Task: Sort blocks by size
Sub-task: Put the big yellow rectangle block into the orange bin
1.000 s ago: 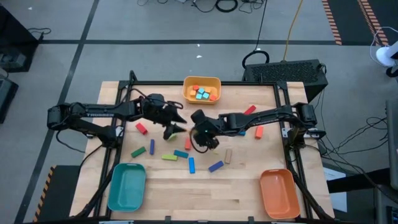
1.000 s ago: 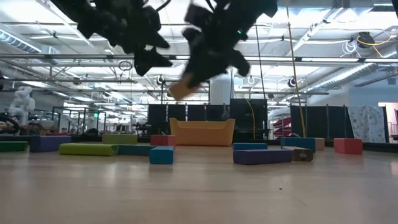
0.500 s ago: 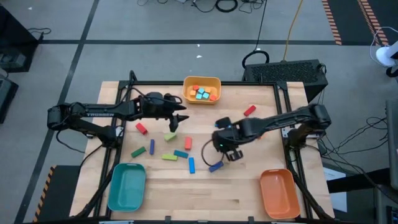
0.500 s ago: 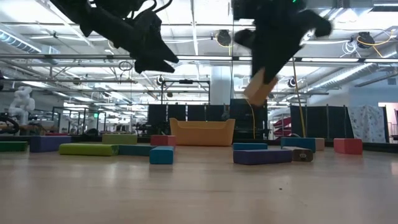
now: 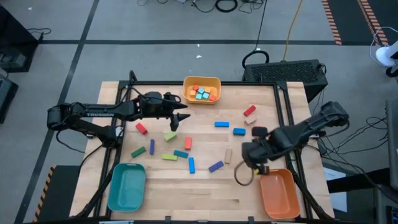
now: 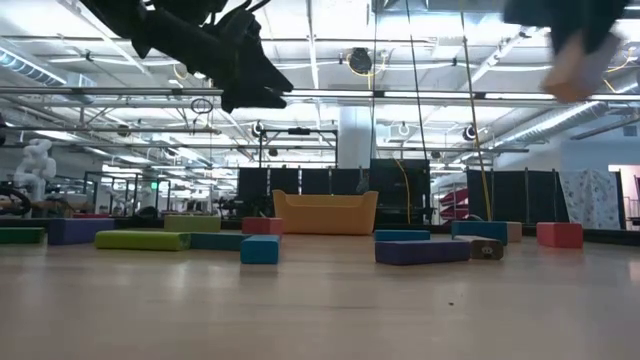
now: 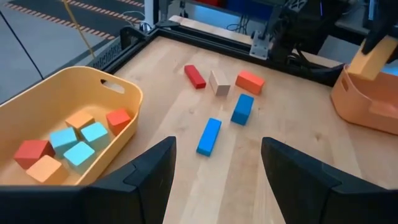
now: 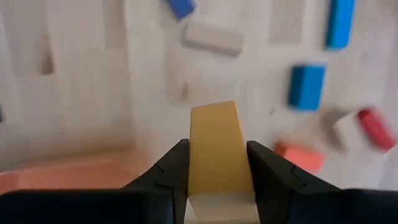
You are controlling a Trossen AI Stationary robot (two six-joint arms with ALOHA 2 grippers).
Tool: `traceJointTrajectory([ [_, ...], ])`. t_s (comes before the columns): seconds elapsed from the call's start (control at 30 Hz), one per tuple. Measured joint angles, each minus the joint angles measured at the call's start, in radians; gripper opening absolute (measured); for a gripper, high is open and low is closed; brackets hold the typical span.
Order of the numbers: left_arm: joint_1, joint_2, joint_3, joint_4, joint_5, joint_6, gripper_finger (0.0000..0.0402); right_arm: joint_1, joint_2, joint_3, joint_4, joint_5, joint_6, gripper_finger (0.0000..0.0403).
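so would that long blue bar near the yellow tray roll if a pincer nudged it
Probably not: the blue bar lies flat on the table with square edges, so it would likely slide or pivot. It looks rigid, solid wood, and likely light.

Tan block (image 8: 214,146): short brick, pinched between the fingers of my right claw (image 8: 214,186), off the desk (image 5: 236,193), at the back rim of the orange tray (image 5: 278,194).

Yellow tray (image 5: 202,81): small cubes inside, orange, red and light blue (image 7: 79,154), lying loose.

On the desk, right half: a red brick (image 5: 249,111), two blue bricks (image 5: 221,124) and (image 5: 239,131), a pale brick (image 7: 219,81), an orange brick (image 7: 249,81), a tan bar (image 5: 228,155).

Middle and left: red brick (image 5: 141,128), green bar (image 5: 138,151), blue bar (image 5: 152,146), yellow-green bars (image 5: 170,135) and (image 5: 168,157), orange block (image 5: 188,143), teal brick (image 5: 181,154), blue bars (image 5: 191,165) and (image 5: 216,166). All flat, apart from one another.
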Motion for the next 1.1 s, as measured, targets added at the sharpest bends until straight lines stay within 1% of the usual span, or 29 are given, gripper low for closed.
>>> traceJointTrajectory([
  [0.17, 0.0, 0.0, 0.0, 0.0, -0.012, 0.003, 0.0238, 0.121, 0.001, -0.008, -0.03, -0.059, 0.182, 0.0119],
  [0.3, 0.0, 0.0, 0.0, 0.001, -0.016, 0.003, 0.0238, 0.219, 0.001, -0.06, -0.017, -0.101, 0.343, 0.0119],
  [0.43, -0.002, 0.0, 0.0, 0.017, -0.017, -0.003, 0.0238, 0.312, 0.001, -0.152, 0.059, -0.164, 0.509, 0.0119],
  [0.53, -0.008, 0.0, 0.0, 0.02, -0.019, -0.003, 0.0238, 0.366, 0.001, -0.225, 0.147, -0.182, 0.599, 0.0119],
  [0.63, -0.016, 0.008, 0.0, 0.044, -0.019, 0.001, 0.0238, 0.4, 0.001, -0.282, 0.224, -0.182, 0.651, 0.012],
  [0.73, -0.026, 0.038, -0.002, 0.088, -0.019, 0.038, 0.0238, 0.424, 0.001, -0.331, 0.252, -0.182, 0.684, 0.0128],
  [0.87, -0.035, 0.122, -0.001, 0.203, -0.012, 0.106, 0.0238, 0.439, 0.001, -0.387, 0.255, -0.227, 0.735, 0.0146],
  [1.1, -0.035, 0.287, -0.001, 0.446, -0.001, 0.173, 0.0238, 0.441, 0.001, -0.417, 0.295, -0.226, 0.764, 0.0174],
])
